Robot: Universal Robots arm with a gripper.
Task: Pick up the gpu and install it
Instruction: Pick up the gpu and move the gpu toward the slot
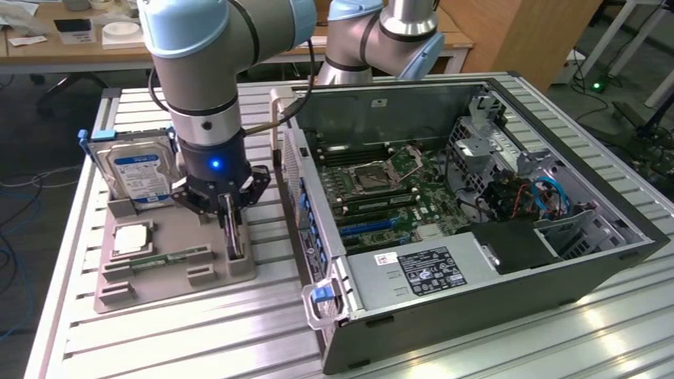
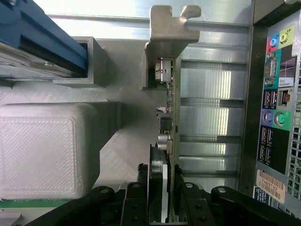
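The exterior view looks down from high on the whole table (image 1: 158, 339). The wrist view looks straight down past the gripper (image 2: 167, 176), very near. Both share the gpu (image 2: 169, 42) and the back of the computer case (image 2: 275, 117).

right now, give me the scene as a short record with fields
gpu: thin dark flat card, silvery metal bracket, standing on edge in a grey plastic tray
gripper: pointing down at the gpu's top edge
hard drive: silver box, blue-white label, upright in the same tray
case: black computer tower, side open, motherboard exposed, on the exterior view's right of the tray
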